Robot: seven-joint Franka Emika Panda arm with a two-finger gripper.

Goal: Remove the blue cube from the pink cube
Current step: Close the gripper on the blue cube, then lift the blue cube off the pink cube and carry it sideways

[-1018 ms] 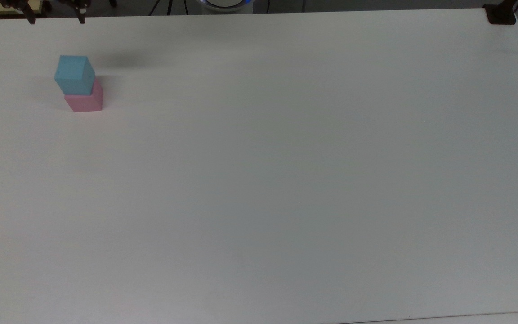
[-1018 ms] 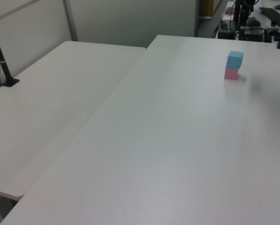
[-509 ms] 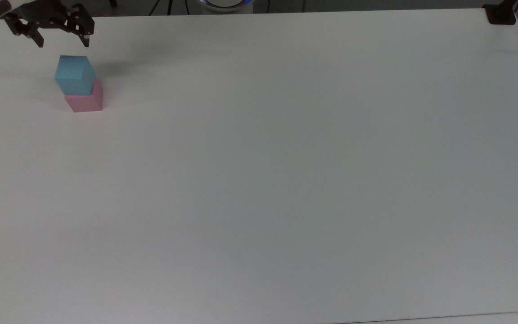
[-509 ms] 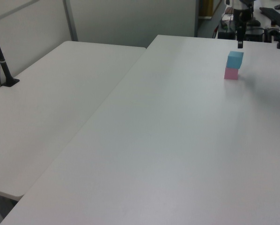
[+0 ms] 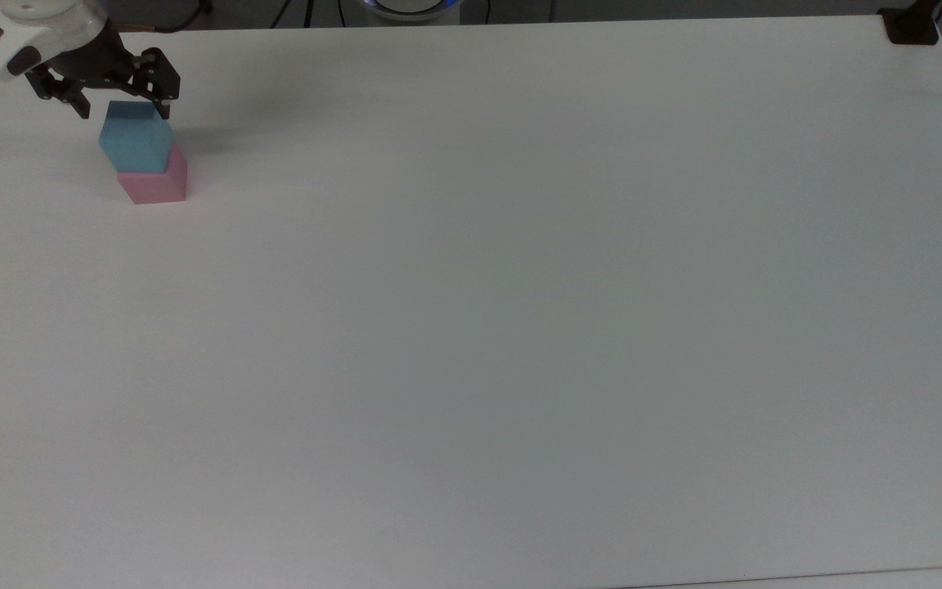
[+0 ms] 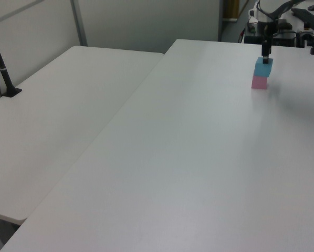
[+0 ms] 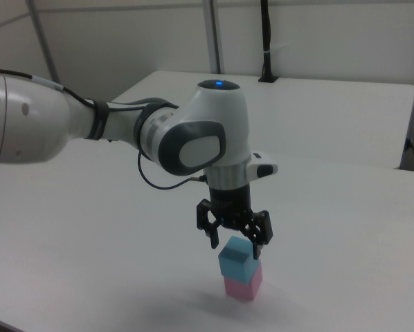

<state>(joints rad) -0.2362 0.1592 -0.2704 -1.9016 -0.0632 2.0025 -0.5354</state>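
While the blue cube sat on the pink cube in the top view's upper left, the tool hung over it, fingers apart. At the left view's upper right, the tool met the stack's top. Low in the right view's centre, its fingers straddled the blue cube: pre-grasp, I judged; next, lower slightly, close, lift.
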